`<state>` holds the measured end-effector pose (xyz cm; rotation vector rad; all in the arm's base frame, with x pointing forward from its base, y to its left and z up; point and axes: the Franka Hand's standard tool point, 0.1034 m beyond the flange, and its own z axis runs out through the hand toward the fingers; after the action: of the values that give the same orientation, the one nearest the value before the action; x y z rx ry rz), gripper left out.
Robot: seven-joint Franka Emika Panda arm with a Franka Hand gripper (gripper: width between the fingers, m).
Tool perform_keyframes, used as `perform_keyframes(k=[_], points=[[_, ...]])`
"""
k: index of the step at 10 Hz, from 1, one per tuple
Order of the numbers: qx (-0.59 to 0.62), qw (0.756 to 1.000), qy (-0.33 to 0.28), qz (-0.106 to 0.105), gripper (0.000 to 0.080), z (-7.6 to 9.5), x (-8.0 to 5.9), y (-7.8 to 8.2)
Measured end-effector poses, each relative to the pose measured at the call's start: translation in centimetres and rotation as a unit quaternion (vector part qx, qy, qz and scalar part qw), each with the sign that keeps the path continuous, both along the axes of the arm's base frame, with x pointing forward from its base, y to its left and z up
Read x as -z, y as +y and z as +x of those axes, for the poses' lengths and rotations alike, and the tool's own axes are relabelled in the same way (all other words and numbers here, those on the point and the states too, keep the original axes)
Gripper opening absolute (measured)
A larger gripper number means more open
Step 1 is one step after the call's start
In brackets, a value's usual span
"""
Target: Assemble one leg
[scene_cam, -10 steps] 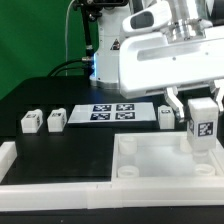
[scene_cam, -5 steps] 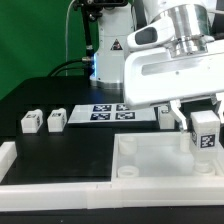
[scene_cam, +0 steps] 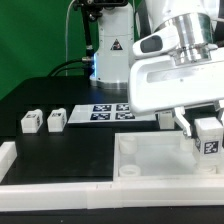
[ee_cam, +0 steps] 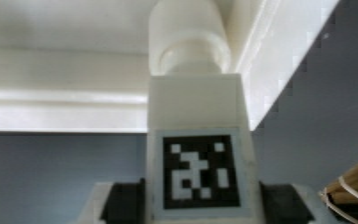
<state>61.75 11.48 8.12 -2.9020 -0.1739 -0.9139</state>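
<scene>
Nearest you in the exterior view, the large white square tray-like part point(scene_cam: 150, 168) is cut off by the frame at its right edge. Over its near right corner the end effector point(scene_cam: 207, 131) is clamped on the small white stubby plastic leg point(scene_cam: 210, 146), and you cannot tell whether the leg's lower end touches the tray. Farther back on the black surface point(scene_cam: 75, 98), two lookalike white blocks point(scene_cam: 31, 121) sit at the exterior view's left, a third block point(scene_cam: 163, 118) is half hidden behind the arm, and the marker board point(scene_cam: 106, 111) lies between them.
</scene>
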Motion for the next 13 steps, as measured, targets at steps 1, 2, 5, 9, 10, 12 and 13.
perform_keyframes(k=[1,2,5,9,10,12,13], points=[[0.0,1.0,-0.002,0.0,0.0291,0.0,0.02,0.0],[0.0,1.0,-0.002,0.0,0.0291,-0.08,0.15,-0.01],[0.001,1.0,0.004,0.0,0.0291,-0.14,0.36,-0.03],[0.0,1.0,0.009,-0.001,0.0622,-0.26,0.57,-0.03],[0.0,1.0,0.009,-0.001,0.0622,-0.27,0.57,-0.03],[0.0,1.0,0.009,-0.001,0.0647,-0.27,0.59,-0.03],[0.0,1.0,0.009,-0.001,0.0647,-0.27,0.59,-0.03]])
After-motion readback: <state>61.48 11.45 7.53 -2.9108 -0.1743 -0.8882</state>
